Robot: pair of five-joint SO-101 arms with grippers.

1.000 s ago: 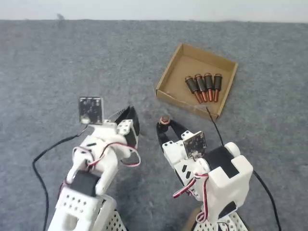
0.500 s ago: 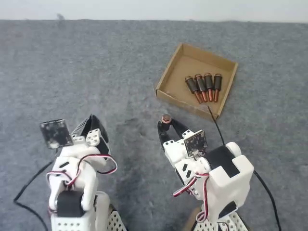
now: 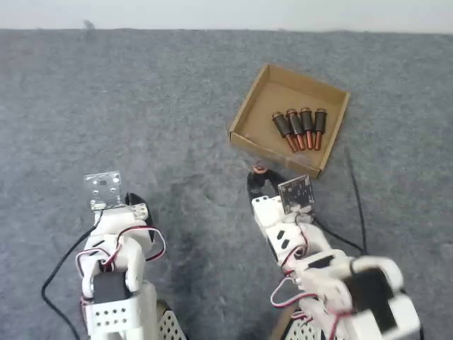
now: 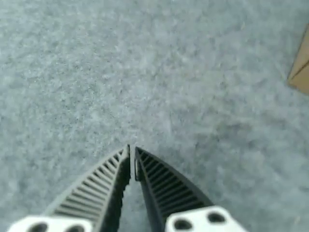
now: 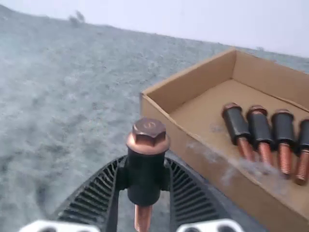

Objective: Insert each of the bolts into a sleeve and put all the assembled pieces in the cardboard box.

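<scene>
Moved: left arm has pulled back toward its base at the near left of the table; right arm has gone forward toward the cardboard box (image 3: 248, 100) with its load.
Left gripper (image 4: 131, 150): over bare grey carpet (image 3: 141, 92), jaws drawn together to a thin slit, nothing between them.
Right gripper (image 5: 145, 180): jaws clamped on the black sleeve of the held piece (image 5: 145, 164), which stands upright, copper hex head on top.
Held piece, high view: its copper head (image 3: 260, 171) sits just outside the box's near wall, not over the box floor.
In the way: the near wall of the box (image 5: 193, 140) stands between the held piece and the inside.
Four assembled pieces (image 3: 301, 127): lying side by side on the box floor, heads toward the far wall, touching or nearly so.
Around: a black cable (image 3: 357, 205) trails over the carpet right of the right arm; a corner of the box (image 4: 301, 67) shows at the edge of the left wrist view.
In sight: the left gripper's fingers show to the right of the wrist camera board (image 3: 104, 190) in the high view.
Cut off: the held bolt's copper tip and the outermost of the four pieces (image 5: 263, 130) run past the right wrist view's edge.
</scene>
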